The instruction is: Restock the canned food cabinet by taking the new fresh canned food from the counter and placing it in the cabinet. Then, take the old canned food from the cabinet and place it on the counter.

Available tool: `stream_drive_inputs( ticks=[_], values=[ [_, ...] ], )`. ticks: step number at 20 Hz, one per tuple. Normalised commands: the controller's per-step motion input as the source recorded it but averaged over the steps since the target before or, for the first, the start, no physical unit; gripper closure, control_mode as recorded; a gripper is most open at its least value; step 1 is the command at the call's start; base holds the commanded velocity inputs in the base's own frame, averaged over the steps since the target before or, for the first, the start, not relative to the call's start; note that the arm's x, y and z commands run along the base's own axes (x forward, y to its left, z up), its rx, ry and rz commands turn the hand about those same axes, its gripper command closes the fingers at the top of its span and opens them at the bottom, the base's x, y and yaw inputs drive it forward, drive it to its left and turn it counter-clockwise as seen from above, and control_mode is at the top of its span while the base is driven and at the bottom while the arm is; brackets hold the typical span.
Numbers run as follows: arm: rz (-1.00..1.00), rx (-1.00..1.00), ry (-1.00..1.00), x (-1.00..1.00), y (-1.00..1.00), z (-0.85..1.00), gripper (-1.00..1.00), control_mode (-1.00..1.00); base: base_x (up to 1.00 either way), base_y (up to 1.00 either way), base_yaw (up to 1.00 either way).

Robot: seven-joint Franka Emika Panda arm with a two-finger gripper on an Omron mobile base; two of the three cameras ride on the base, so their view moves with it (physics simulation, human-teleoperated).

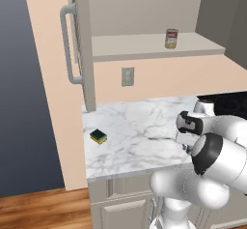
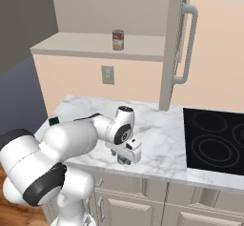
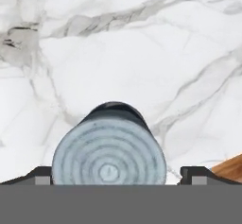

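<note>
you see the gripper (image 3: 113, 178) low over the marble counter (image 1: 130, 126), near its front edge. the short grey-blue can (image 3: 109, 154) stands between the two finger tips (image 3: 40, 176), one at 9 o'clock and one at 3 o'clock of its ringed top; if they press it, i cannot tell. the red-and-yellow can (image 2: 117, 40) stands upright on the open cabinet shelf (image 2: 90, 44), at 12 o'clock from the arm. a yellow-green sponge (image 1: 98, 136) lies on the counter at 9 o'clock.

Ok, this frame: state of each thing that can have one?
new can: upright on the counter, between the open fingers, not gripped.
old can: upright on the cabinet shelf.
cabinet door: open.
gripper: open, lowered around the new can.
sponge: flat on the counter.
</note>
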Motion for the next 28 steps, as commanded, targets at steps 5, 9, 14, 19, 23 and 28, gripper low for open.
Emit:
stream_drive_inputs(
  ticks=[5, 9, 14, 19, 23, 28],
  values=[
    [0.00, 0.00, -0.01, 0.16, 0.00, -0.14, -1.00, -1.00, 0.00, 0.00, 0.00],
    [0.00, 0.00, -0.02, 0.03, 0.00, -0.01, 1.00, -1.00, 0.00, 0.00, 0.00],
    [0.01, 0.00, -0.04, -0.07, 0.00, 0.04, 1.00, -1.00, 0.00, 0.00, 0.00],
    [0.07, 0.00, -0.40, -0.52, 0.07, 0.65, 1.00, -1.00, 0.00, 0.00, 0.00],
    [0.15, 0.00, -0.62, -0.68, 0.32, 0.97, 1.00, -1.00, 0.00, 0.00, 0.00],
    [0.17, 0.00, -0.65, -0.49, 0.61, 1.00, 1.00, -1.00, 0.00, 0.00, 0.00]
  ],
)
